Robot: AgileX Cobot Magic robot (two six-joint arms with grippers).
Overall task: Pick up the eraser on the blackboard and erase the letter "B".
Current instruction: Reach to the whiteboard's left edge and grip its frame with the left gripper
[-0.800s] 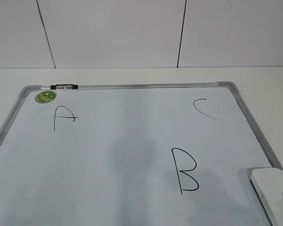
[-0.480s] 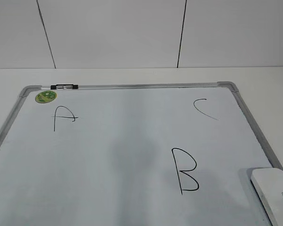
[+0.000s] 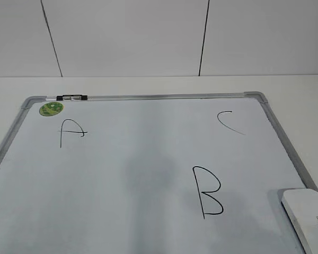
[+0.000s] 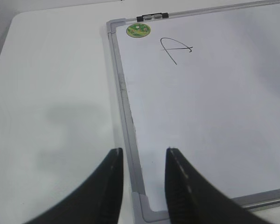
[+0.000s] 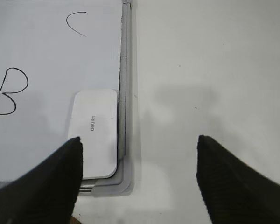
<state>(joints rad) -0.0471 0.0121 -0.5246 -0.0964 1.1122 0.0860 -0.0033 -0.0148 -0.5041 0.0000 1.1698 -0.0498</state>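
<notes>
The blackboard point(image 3: 148, 159) is a white board in a silver frame lying flat on the table. The black letter "B" point(image 3: 206, 192) is drawn at its lower right; it also shows in the right wrist view point(image 5: 8, 91). The white eraser point(image 3: 306, 214) lies on the board's near right corner, also in the right wrist view point(image 5: 94, 133). My right gripper point(image 5: 139, 142) is open wide above the board's corner, the eraser just inside its left finger. My left gripper point(image 4: 143, 156) is open above the board's near left frame edge point(image 4: 126, 107), holding nothing.
A black "A" point(image 3: 71, 131) and a black "C" point(image 3: 229, 123) are on the board, with a round green sticker point(image 3: 51, 108) and a small black-and-silver marker point(image 3: 71, 97) at the far left frame. White table point(image 5: 205, 70) surrounds the board.
</notes>
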